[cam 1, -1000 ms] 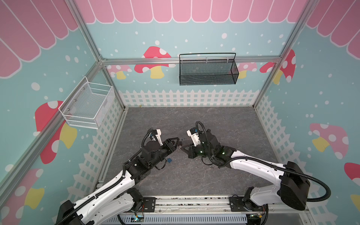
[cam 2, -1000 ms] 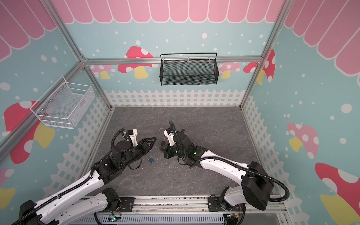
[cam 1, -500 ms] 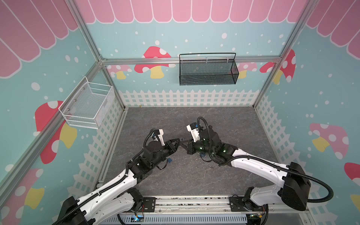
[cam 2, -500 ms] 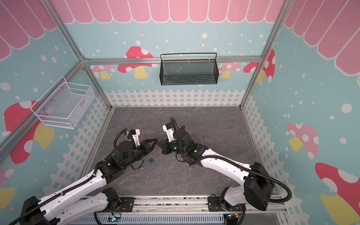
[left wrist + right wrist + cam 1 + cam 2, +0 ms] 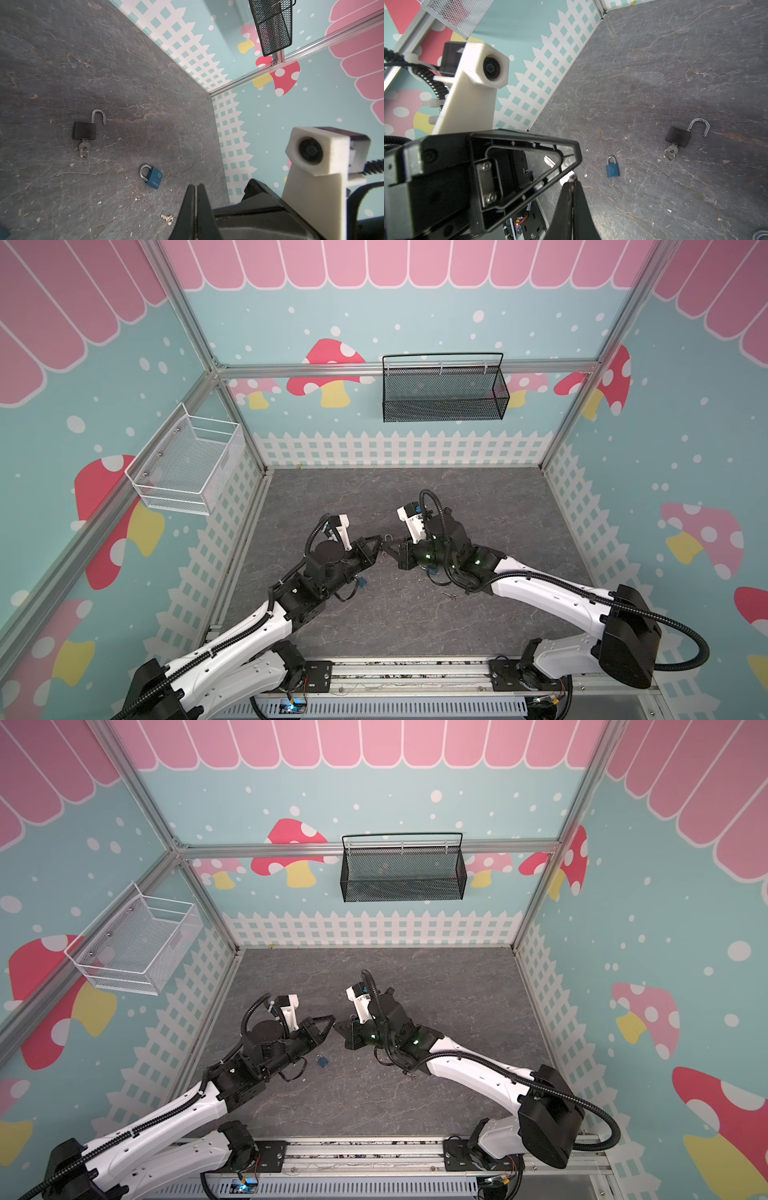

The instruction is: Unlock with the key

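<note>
A black padlock [image 5: 84, 131] lies on the grey floor with its shackle swung open and a key [image 5: 83, 147] with a ring in its keyhole; the right wrist view shows this padlock [image 5: 678, 137] too. In both top views my two grippers hang above the floor mid-scene, tips nearly touching. My left gripper [image 5: 379, 546] is shut and holds nothing [image 5: 196, 186]. Facing it, my right gripper [image 5: 387, 548] is also shut with nothing seen between its fingers [image 5: 572, 181]. Only the black padlock's shackle [image 5: 389, 537] peeks out behind the tips in a top view.
A small blue padlock [image 5: 152, 177], shackle shut, lies near the black one and shows below my left gripper [image 5: 321, 1060]. A loose key [image 5: 168, 218] lies on the floor by my right arm [image 5: 449, 595]. A black mesh basket [image 5: 442, 389] and a white one [image 5: 187, 466] hang on the walls.
My left gripper's jaws have closed from partly open. My right gripper has risen a little. The padlocks have not moved.
</note>
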Robot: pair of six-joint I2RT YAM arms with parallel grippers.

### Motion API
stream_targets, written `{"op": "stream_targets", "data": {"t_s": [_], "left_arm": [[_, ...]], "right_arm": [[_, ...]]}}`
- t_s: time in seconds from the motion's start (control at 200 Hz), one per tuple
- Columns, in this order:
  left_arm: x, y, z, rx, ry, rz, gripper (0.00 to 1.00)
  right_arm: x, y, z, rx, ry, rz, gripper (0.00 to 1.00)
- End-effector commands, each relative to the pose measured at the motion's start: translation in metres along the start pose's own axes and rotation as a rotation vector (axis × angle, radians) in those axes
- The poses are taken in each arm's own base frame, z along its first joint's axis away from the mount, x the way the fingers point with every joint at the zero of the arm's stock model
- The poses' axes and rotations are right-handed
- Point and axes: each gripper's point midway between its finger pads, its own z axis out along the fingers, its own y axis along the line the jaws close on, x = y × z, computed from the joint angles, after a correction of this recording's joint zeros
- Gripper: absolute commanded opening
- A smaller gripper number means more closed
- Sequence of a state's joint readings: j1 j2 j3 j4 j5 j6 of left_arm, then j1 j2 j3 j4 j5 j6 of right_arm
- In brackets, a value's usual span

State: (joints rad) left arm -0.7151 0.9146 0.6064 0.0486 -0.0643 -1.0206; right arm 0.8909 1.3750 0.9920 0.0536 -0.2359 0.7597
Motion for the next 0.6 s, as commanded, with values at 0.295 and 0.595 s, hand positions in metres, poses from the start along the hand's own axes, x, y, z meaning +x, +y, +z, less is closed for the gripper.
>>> {"op": "stream_targets", "data": {"t_s": [0.295, 0.595], "left_arm": [[-0.014, -0.032, -0.001, 0.133, 0.028, 0.153, 0.00], [-0.022, -0.076, -0.004, 0.349, 0.088, 0.220, 0.00]], "right_arm": [[-0.020, 0.019, -0.033, -0.113, -0.037, -0.079, 0.39], [-0.025, 0.034, -0.061, -0.399, -0.006, -0.104, 0.45]]}}
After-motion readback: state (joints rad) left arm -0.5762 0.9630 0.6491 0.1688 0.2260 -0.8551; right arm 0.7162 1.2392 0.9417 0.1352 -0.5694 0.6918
